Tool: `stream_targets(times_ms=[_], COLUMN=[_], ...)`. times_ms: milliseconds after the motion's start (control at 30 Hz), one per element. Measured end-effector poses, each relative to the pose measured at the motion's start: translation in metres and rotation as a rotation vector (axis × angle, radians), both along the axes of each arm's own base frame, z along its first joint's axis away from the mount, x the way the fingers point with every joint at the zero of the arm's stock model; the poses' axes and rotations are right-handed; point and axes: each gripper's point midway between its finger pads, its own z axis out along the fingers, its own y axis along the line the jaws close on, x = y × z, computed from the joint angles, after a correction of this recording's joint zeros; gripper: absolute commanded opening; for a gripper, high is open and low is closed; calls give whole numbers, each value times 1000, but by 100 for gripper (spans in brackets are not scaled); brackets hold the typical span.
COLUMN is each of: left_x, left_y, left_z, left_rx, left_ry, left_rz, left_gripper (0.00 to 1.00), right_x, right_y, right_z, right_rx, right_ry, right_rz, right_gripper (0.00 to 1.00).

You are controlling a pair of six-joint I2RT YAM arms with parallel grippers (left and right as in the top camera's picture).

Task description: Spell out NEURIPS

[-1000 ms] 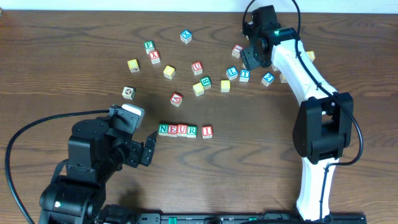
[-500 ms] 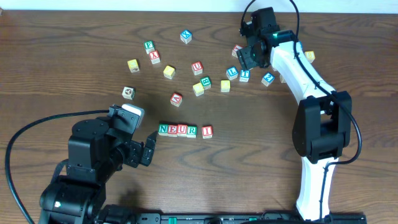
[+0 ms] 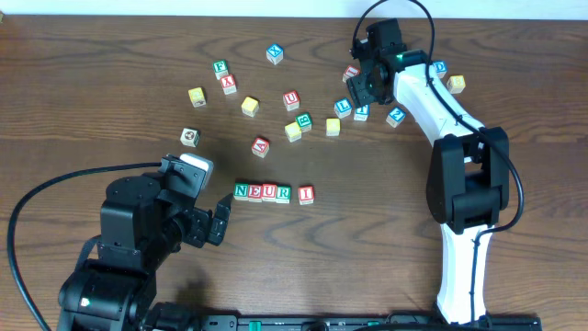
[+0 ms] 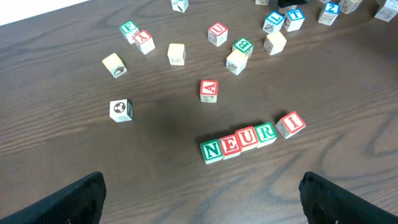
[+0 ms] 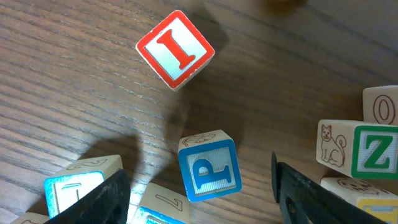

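Cubes N (image 3: 241, 191), E (image 3: 255, 192), U (image 3: 270, 192) and R (image 3: 284, 193) stand touching in a row at mid-table. A red I (image 3: 306, 194) sits a small gap to their right, slightly turned; the left wrist view shows the same row (image 4: 239, 141) and the I (image 4: 290, 124). My left gripper (image 3: 222, 216) is open just left of the N, holding nothing. At the back right, my right gripper (image 5: 199, 202) is open over a cluster of cubes. A blue P cube (image 5: 208, 174) lies on the table between its fingers, untouched. I cannot pick out an S cube.
Another red I cube (image 5: 176, 50) lies beyond the P, a green Z cube (image 5: 373, 152) to its right, and blue-edged cubes (image 5: 74, 186) to its left. Loose cubes scatter across the back: a red A (image 3: 262, 145), X (image 3: 229, 85), F (image 3: 220, 67) and a yellow one (image 3: 196, 95).
My right gripper has shifted a little to the left over the back-right cluster. The left arm and the lettered row have not moved.
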Motion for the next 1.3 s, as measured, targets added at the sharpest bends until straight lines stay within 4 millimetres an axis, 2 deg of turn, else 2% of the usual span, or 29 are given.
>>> stream_targets(times_ms=[200, 333, 567, 833, 1300], left_x=[0, 0, 0, 0, 0], left_y=[0, 0, 0, 0, 0], left_z=[0, 0, 0, 0, 0], left_rx=[0, 0, 0, 0, 0], left_ry=[0, 0, 0, 0, 0], left_rz=[0, 0, 0, 0, 0], left_gripper=[98, 98, 98, 98, 98], right_x=[0, -1, -1, 1, 1], right_y=[0, 0, 0, -3, -5], right_z=[-1, -8, -15, -14, -15], right_rx=[0, -2, -3, -12, -16], right_ry=[1, 15, 24, 15, 15], right_rz=[0, -2, -7, -24, -39], right_gripper=[66, 60, 58, 42, 26])
